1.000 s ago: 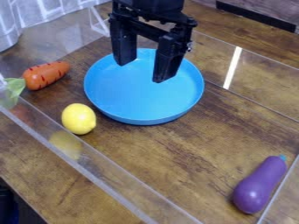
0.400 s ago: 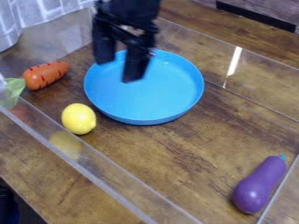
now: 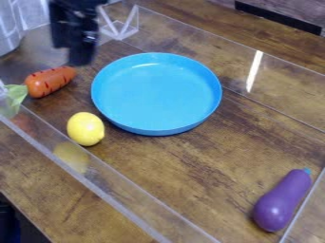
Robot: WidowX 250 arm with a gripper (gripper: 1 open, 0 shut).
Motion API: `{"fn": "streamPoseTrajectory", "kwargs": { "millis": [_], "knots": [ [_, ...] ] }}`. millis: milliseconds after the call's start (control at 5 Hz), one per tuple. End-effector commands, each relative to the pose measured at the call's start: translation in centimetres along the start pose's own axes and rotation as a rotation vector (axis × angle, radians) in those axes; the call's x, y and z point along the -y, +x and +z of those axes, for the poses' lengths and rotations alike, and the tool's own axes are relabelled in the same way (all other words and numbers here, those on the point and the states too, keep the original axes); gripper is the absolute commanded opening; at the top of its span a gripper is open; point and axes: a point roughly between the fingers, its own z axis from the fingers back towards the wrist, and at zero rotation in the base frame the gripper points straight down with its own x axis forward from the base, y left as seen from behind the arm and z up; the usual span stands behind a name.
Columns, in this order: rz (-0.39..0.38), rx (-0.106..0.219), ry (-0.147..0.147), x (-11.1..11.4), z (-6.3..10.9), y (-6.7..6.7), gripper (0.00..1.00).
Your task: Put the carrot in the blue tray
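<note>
Orange carrot (image 3: 51,82) below claw (image 3: 72,49) (open)

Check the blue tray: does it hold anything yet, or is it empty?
Empty. The blue tray shows only bare blue floor; the carrot lies on the table to its left.

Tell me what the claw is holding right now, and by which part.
Nothing. The claw is open and empty above the carrot, which lies untouched on the table beside the blue tray.

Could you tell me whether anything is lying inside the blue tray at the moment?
Nothing is: the blue tray shows only its bare blue floor, fully uncovered. The carrot lies on the table to its left, and the lemon sits just outside its rim.
</note>
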Motion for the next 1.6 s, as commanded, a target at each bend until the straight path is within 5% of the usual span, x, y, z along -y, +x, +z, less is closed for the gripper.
{"fn": "streamPoseTrajectory", "kwargs": {
  "millis": [0, 600, 1400],
  "knots": [
    [-0.041, 0.019, 0.048, -2.8, -0.2, -0.8, 1.00],
    [-0.083, 0.022, 0.095, -6.7, -4.3, -0.6, 1.00],
    [-0.202, 0.048, 0.163, -6.5, -8.0, 1.5, 1.00]
  ]
}}
